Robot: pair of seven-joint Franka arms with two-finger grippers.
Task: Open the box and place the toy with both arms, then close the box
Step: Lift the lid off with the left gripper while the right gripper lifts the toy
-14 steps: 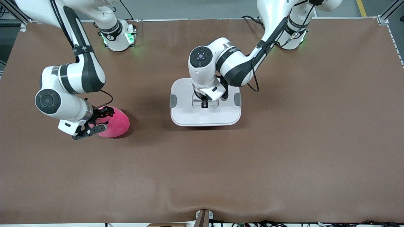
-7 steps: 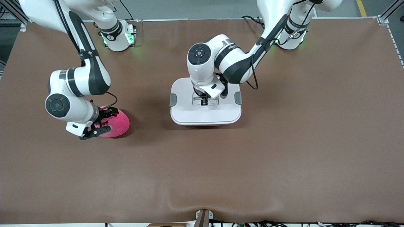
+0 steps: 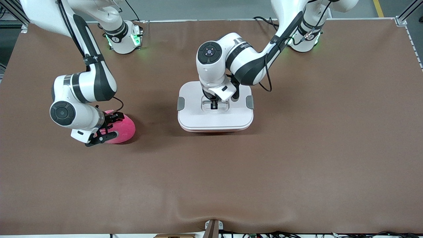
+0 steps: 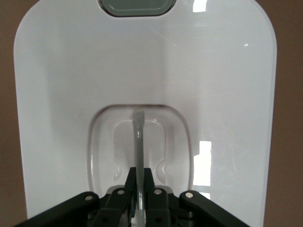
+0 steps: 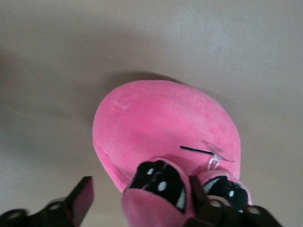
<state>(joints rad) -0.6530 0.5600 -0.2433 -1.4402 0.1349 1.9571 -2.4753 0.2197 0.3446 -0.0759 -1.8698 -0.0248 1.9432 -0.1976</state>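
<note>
Since the toy (image 3: 122,129) sits a touch nearer the front camera than the box, I'll start there: it's a round pink plush resting on the brown counter (image 3: 297,165) toward the right arm's end, and the right gripper (image 3: 107,127) is down around part of it with one finger on each side. From the right wrist view the fingers (image 5: 80,198) straddle just one of the toy's two black-patched lobes, partly closed in on it, but I can't tell if they're actually squeezing the plush yet, so I wouldn't call it held. My guess is that it's set up to grab the toy while the box gets opened. Next, the box (image 3: 215,112) sits mid-counter, well apart from the toy, with its white lid (image 4: 142,71) on top and a grey clip (image 3: 180,103) at each end. The left gripper (image 3: 214,105) is down in the lid's recessed middle, clamped tight on the thin handle (image 4: 138,142), which is probably how the lid comes off, straight up by the centre.
</note>
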